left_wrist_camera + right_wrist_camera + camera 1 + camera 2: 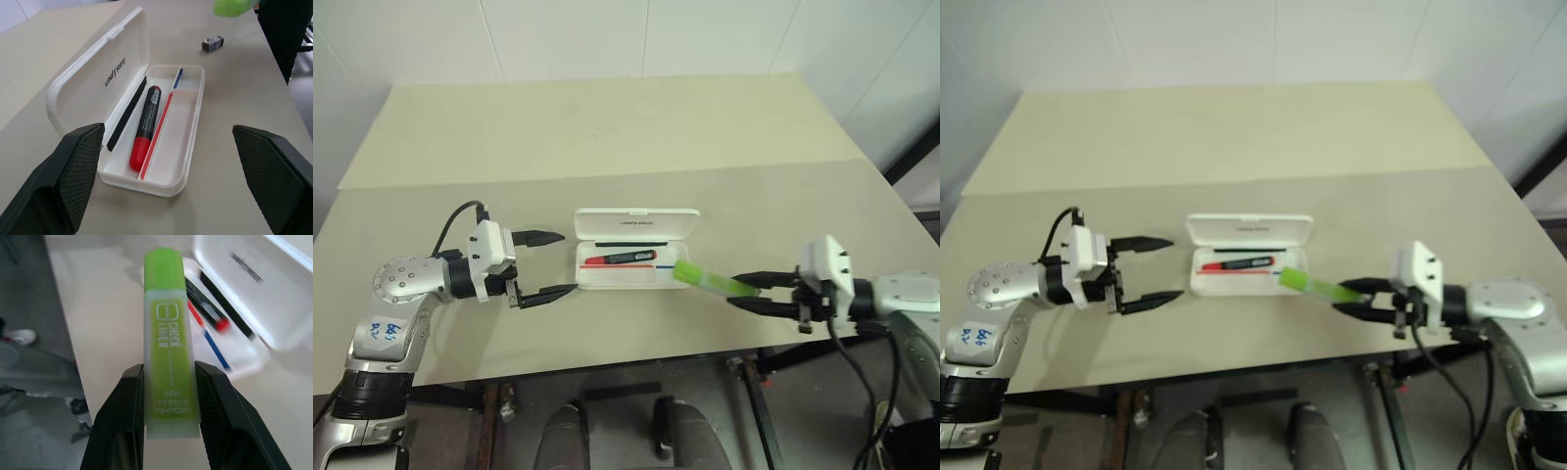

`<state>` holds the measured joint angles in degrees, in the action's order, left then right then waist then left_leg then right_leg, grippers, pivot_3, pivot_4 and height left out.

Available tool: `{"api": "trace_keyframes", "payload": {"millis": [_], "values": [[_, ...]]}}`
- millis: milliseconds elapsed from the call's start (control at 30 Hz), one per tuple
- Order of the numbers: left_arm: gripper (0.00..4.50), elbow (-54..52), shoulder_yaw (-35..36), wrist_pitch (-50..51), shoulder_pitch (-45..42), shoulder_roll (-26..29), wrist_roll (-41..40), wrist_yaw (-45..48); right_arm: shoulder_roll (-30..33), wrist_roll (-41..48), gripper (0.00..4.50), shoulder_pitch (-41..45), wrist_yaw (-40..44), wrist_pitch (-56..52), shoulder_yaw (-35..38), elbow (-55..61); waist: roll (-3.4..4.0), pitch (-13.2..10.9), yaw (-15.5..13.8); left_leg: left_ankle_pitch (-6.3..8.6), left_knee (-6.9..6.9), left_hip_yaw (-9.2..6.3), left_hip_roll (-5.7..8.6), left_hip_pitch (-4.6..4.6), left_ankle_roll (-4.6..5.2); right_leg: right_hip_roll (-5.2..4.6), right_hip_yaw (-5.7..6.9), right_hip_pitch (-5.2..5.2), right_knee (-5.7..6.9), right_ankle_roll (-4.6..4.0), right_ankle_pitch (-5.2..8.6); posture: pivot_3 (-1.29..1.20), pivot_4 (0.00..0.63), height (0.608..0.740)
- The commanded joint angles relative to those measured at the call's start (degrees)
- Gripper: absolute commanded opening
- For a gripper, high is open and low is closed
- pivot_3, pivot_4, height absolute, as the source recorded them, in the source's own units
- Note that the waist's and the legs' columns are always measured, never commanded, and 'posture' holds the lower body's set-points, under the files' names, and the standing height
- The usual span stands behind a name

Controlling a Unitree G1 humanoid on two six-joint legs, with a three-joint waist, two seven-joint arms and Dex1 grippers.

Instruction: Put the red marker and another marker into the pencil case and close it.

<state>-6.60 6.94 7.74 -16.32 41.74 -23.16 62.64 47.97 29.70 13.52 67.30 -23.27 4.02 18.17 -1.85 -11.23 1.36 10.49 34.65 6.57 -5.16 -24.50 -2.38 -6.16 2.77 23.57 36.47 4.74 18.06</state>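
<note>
**Right tool carried the green highlighter at the open case**

Right tool point(751, 291) reached in from the 3 o'clock side of the worktop point(607, 127), its forearm lying nearly level and its two black fingers clamped on the butt end of the lime-green highlighter point(703, 279). That marker stuck out toward 9 o'clock, its capped end hanging over the right end of the pencil case point(636, 223). It was stubby, with a translucent barrel bearing printed lettering and a solid bright green cap.

Left tool point(548, 262) came in from 9 o'clock, also held roughly level, with its fingers spread wide apart and gripping nothing, just beside the case's left end.

The case sat at the middle of the worktop, white, flat and round-cornered, its lid hinged up at the 12 o'clock side with small dark lettering on it. The red marker point(145, 128) lay inside along the rear compartment, part red, part black, beside thin red and blue lines.
</note>
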Motion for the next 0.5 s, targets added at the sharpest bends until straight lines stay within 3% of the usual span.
{"api": "trace_keyframes", "payload": {"millis": [33,67,167,500], "values": [[4.5,0.09,1.31,-2.84,0.53,1.38,0.62,0.85,-1.41,-2.46,1.1,3.44,0.33,1.1,-4.9,-0.31,0.15,0.07,-0.15,-0.05,-0.16,-0.35,0.12,0.22,-0.37,-0.09,0.05,-0.09,0.05,-0.09,0.01,0.0,0.15,0.74],[4.5,0.32,1.25,-3.43,0.67,1.55,0.9,1.06,-2.16,-3.66,1.1,5.02,0.59,1.8,-6.66,-1.67,0.14,0.07,-0.14,-0.06,-0.17,-0.51,0.12,0.22,-0.63,0.02,0.25,-0.14,0.12,0.73,-0.44,0.0,0.15,0.74],[4.5,0.97,1.62,-4.6,1.3,1.68,1.15,0.94,-5.49,-7.27,1.1,10.91,1.99,4.74,-12.01,-7.16,0.12,0.08,0.33,0.35,0.14,-0.36,0.1,0.17,-0.6,0.15,0.2,-0.2,0.12,0.9,-0.49,0.0,0.15,0.74],[4.5,-0.88,2.28,-5.45,4.1,2.08,1.3,0.13,-14.01,-12.69,1.1,21.11,5.51,12.15,-18.47,-19.91,0.12,0.08,0.2,0.75,0.54,-0.04,-0.13,0.05,-0.37,0.29,0.03,-0.12,0.09,1.05,-0.51,0.0,0.15,0.74]]}}
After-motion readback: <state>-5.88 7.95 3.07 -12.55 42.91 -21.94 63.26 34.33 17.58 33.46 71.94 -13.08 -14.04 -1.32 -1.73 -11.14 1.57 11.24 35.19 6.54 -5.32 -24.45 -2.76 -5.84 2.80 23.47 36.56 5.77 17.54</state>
